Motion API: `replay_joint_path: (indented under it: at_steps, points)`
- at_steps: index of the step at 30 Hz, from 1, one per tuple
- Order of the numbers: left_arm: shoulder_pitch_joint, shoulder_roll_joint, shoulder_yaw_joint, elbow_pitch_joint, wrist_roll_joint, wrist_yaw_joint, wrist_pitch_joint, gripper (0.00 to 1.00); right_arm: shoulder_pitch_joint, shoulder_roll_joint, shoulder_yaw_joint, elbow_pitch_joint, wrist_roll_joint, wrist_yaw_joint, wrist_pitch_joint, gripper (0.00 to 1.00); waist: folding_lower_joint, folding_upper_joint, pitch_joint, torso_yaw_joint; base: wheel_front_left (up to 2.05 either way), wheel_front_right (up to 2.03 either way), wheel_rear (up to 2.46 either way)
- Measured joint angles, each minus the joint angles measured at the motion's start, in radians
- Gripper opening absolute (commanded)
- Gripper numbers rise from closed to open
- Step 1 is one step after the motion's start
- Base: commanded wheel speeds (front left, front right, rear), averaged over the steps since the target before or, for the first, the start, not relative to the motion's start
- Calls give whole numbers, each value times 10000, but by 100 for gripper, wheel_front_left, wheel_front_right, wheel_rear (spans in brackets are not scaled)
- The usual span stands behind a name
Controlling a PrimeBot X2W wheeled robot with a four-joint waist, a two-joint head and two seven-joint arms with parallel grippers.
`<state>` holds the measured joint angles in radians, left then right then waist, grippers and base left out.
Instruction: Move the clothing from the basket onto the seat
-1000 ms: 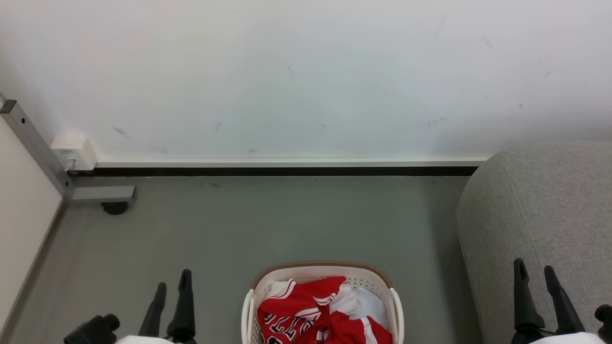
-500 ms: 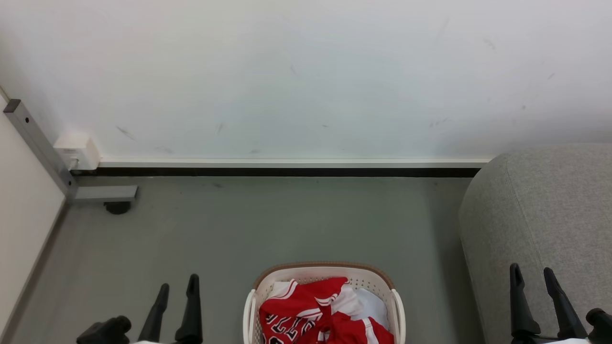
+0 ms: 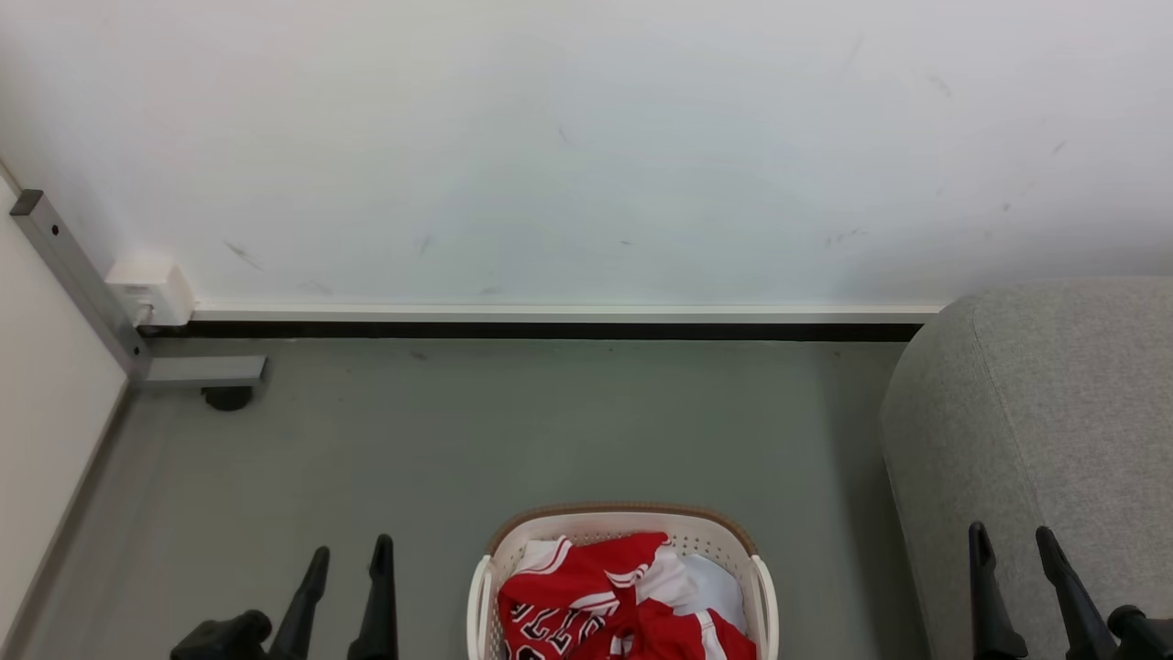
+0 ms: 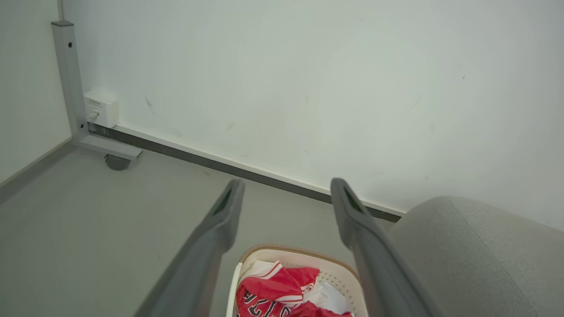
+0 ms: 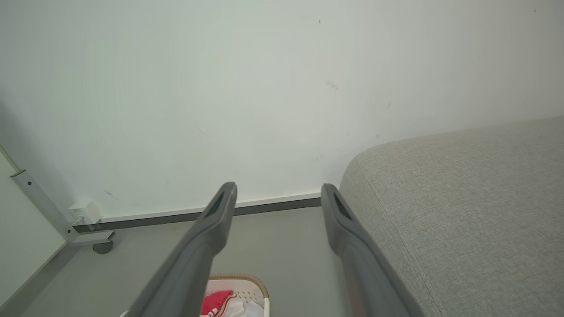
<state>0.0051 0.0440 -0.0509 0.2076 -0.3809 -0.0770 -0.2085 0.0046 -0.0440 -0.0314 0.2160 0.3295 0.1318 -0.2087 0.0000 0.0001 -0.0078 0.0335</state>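
Note:
The off-white basket (image 3: 621, 522) with a brown rim stands on the floor at the bottom middle of the head view. Bright red clothing (image 3: 586, 587) with white trim and black lettering lies crumpled inside it, seen too in the left wrist view as clothing (image 4: 269, 288). The grey seat (image 3: 1054, 403) rises at the right. My left gripper (image 3: 350, 552) hangs open left of the basket, nothing between its fingers. My right gripper (image 3: 1010, 532) is open in front of the seat, well right of the basket. In the right wrist view the basket (image 5: 240, 281) peeks in at the bottom.
A white wall with a dark baseboard (image 3: 550, 328) closes the far side. A grey metal leg on a caster (image 3: 224, 397) and a white socket box (image 3: 151, 289) stand at the left corner. Grey floor (image 3: 513, 431) lies open between the basket and the wall.
Both grippers have sunk lower in the head view; the left one has also drifted right toward the basket. The basket and clothing have stayed put.

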Motion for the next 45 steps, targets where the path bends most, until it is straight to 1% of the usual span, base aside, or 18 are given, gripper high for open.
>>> replay_joint_path:
  at_steps: [13,28,40,45]
  points:
    - [50,8,-25,219,895,42,-226,100,94,-13,13,150,-834,0,-245,100,0,-1,-21,24,0,0,0]
    - [145,17,-90,247,1873,42,-535,100,170,-29,100,301,-1452,0,-504,100,0,-1,-6,3,0,0,0]
    - [160,21,-127,242,1914,44,-556,100,173,-33,167,337,-1348,0,-558,100,0,-1,35,-123,0,0,0]
    - [151,25,-100,240,1912,8,-556,100,71,-36,270,334,-1243,0,-558,100,0,-1,159,-301,0,0,0]
